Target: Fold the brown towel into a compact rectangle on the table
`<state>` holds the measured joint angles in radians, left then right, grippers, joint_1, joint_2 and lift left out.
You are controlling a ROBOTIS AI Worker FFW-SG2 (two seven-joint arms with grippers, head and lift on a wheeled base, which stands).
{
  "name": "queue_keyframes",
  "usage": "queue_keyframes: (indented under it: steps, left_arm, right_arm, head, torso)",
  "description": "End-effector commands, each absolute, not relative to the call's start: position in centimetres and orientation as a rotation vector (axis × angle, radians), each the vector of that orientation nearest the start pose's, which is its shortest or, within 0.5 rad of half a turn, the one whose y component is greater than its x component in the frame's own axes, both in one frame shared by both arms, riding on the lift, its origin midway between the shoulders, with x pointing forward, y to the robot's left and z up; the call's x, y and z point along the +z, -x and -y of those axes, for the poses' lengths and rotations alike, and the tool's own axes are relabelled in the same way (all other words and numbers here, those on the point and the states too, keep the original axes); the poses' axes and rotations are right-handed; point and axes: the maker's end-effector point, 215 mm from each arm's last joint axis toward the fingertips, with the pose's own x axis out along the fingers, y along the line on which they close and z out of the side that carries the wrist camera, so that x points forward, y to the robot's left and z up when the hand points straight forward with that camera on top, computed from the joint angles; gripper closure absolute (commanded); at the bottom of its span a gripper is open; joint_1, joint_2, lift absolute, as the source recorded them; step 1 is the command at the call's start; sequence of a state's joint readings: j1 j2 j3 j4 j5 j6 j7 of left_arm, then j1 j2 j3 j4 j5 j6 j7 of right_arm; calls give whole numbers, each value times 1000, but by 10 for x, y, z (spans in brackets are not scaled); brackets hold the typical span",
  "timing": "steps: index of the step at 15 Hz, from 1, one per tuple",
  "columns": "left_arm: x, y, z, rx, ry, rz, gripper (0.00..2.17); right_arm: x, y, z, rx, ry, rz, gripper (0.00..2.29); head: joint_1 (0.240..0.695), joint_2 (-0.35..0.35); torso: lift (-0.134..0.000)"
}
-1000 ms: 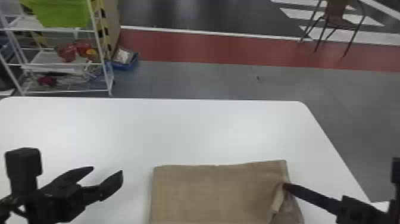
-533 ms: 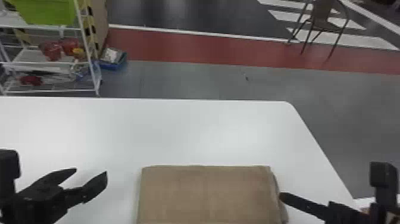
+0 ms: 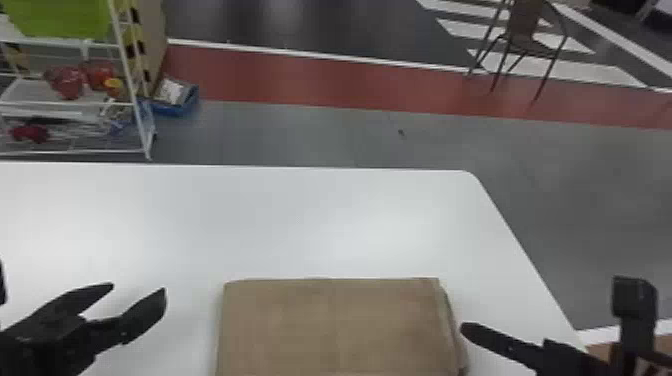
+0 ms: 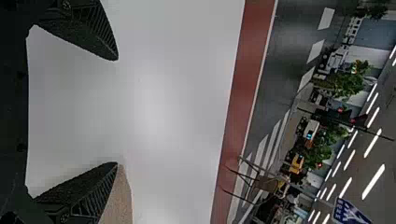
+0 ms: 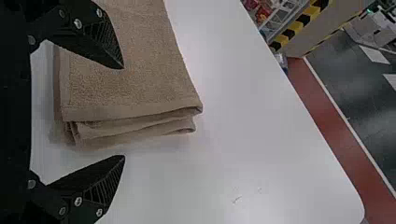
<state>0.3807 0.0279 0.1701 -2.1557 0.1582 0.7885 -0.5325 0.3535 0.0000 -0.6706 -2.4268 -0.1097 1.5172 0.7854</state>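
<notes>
The brown towel (image 3: 330, 325) lies folded in a flat rectangle near the table's front edge. Its stacked layers show along one side of the towel (image 5: 135, 79) in the right wrist view. My left gripper (image 3: 139, 289) is open to the left of the towel, nothing between its fingers; in its own wrist view the left gripper (image 4: 116, 112) has a strip of towel (image 4: 119, 200) beside one finger. My right gripper (image 3: 465, 330) is at the towel's right edge. Seen from its wrist, the right gripper (image 5: 124, 112) stands open, one finger over the towel and the other over bare table.
The white table (image 3: 300, 220) extends beyond the towel, its right edge (image 3: 530, 260) running past my right gripper. On the floor behind stand a white shelf rack (image 3: 75, 100) at the left, a blue box (image 3: 175, 100) and a chair (image 3: 522, 30).
The raised fold at the towel's right end has been let go and lies flat. My right gripper has come away to the towel's edge. The head view has shifted slightly.
</notes>
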Motion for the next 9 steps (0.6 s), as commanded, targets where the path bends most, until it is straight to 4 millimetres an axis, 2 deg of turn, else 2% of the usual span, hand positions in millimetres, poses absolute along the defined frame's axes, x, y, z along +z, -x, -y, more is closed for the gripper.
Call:
queue_keyframes:
  steps: [1,2,3,4,5,6,8,9]
  left_arm:
    - [-418,-418,-179,-445,252,-520,83]
    - [-419,-416,-175,-454,254,-523,83]
    - [-418,-414,-170,-463,256,-516,90]
    - [-414,-413,-167,-471,249,-496,90]
    - [-411,-412,-165,-477,250,-489,90]
    - [-407,-409,-162,-488,261,-484,87]
    - [-399,-404,-147,-522,277,-468,90]
    - [-399,-400,-137,-541,282,-471,184]
  right_arm:
    - [-400,-332,356,145,-464,-734,390]
    - [-395,-340,361,154,-449,-692,556]
    - [-390,-346,366,163,-445,-653,977]
    - [-385,-350,371,167,-443,-616,1578]
    - [-380,-356,377,170,-430,-578,1899]
    - [-376,-362,383,168,-404,-543,2020]
    - [-384,-366,393,155,-392,-527,2020]
    - [-388,-366,395,155,-394,-523,2017]
  head:
    - [695,-243]
    - [695,-248]
    - [695,-254]
    - [695,-263]
    - [695,-273]
    - [695,-290]
    - [695,-308]
    - [695,-319]
  torso:
    - [-122]
    - [-122]
    - [-122]
    - [-122]
    - [-122]
    - [-122]
    - [-122]
    - [-122]
